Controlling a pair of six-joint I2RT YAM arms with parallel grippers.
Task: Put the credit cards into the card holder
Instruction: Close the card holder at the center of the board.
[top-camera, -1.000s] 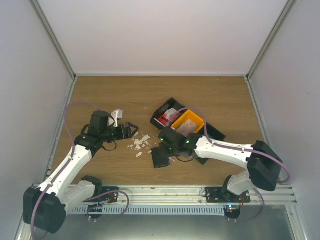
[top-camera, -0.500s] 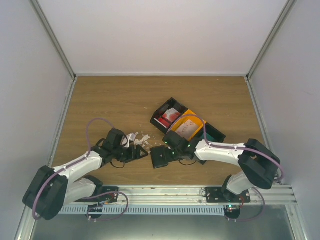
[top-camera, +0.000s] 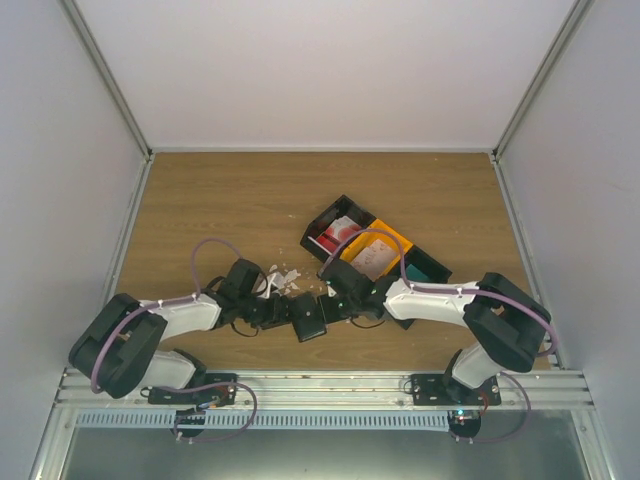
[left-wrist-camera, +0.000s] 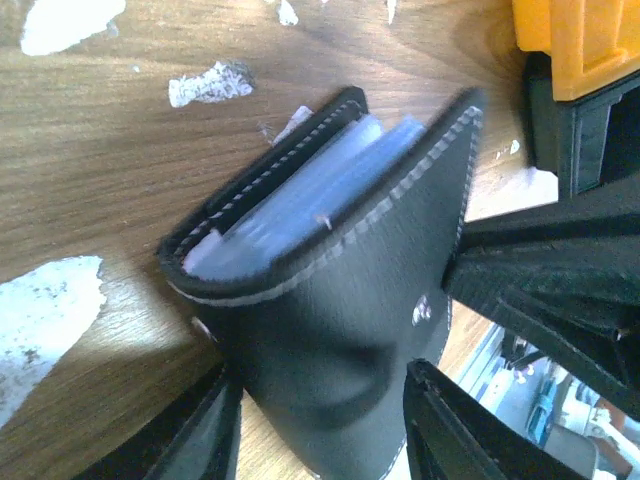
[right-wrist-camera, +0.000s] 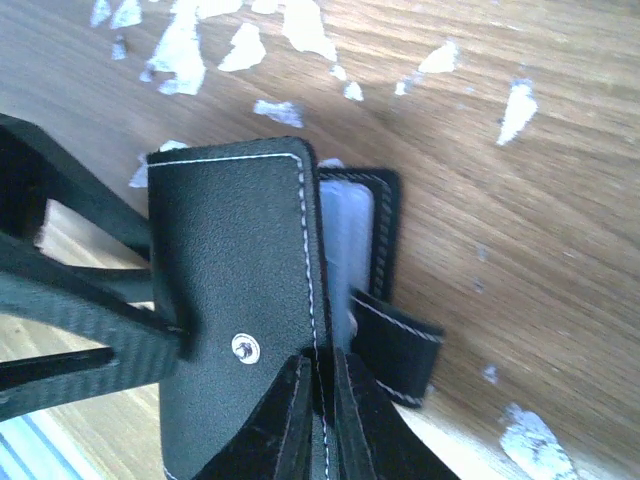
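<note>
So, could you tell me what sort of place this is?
Probably a robotics lab test cell: white walls box in a wooden table, with left arm and right arm bolted to a metal rail at its near edge.

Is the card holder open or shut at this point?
Partly open: the holder's two black covers gape at one edge, pale blue sleeves show between them, and its snap strap hangs loose.

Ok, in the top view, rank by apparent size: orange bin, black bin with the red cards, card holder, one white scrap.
Largest: orange bin and black bin, about alike, can't split them.
Then: card holder.
Smallest: white scrap.
</note>
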